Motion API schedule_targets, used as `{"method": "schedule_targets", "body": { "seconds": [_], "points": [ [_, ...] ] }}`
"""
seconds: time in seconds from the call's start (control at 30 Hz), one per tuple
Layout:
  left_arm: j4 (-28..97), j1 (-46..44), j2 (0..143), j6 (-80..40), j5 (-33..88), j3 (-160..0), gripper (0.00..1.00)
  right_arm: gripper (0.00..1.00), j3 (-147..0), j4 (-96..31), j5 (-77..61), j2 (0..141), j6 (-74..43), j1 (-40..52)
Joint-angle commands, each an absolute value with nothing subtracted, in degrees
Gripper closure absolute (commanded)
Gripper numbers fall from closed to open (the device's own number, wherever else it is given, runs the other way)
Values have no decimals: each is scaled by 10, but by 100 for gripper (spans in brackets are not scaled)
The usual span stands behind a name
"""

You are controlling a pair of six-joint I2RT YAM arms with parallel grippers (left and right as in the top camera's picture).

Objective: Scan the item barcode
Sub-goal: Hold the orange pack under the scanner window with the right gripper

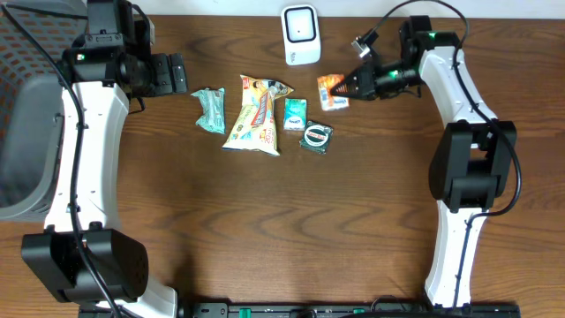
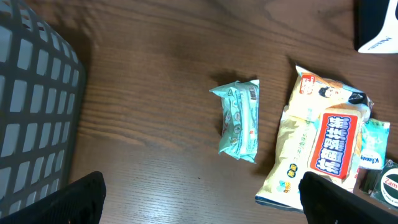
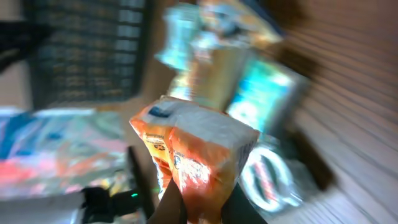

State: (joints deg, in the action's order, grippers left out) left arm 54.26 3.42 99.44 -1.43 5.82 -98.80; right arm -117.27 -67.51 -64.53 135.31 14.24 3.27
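My right tool (image 3: 200, 202) is clamped on the small orange crinkled snack packet (image 3: 199, 146) — so the pick looks done, and the packet is clear of the brown wooden surface (image 1: 265, 221). It sits near the white upright barcode scanner (image 1: 300, 35), not yet facing it — presenting the barcode is what remains. My left tool (image 1: 179, 73) hangs with jaws apart, holding nothing.

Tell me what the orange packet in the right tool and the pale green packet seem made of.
The orange packet looks like thin glossy plastic film: it creases and catches light where pinched. The pale green packet is probably crinkly plastic wrap, slightly shiny, with wrinkles and a sealed end.
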Motion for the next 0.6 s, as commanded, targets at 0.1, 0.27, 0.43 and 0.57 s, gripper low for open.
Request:
{"method": "schedule_targets", "body": {
  "seconds": [0.1,0.27,0.43,0.57],
  "points": [
    [546,33,993,-6,57,-986,2,99,-1181,-696,-806,1352,246,35],
    [546,33,993,-6,57,-986,2,99,-1181,-701,-820,1352,245,38],
    [546,33,993,-6,57,-986,2,99,-1181,-700,-821,1352,245,47],
    [546,33,993,-6,57,-986,2,99,-1181,-700,-821,1352,245,56]
  ]
}}
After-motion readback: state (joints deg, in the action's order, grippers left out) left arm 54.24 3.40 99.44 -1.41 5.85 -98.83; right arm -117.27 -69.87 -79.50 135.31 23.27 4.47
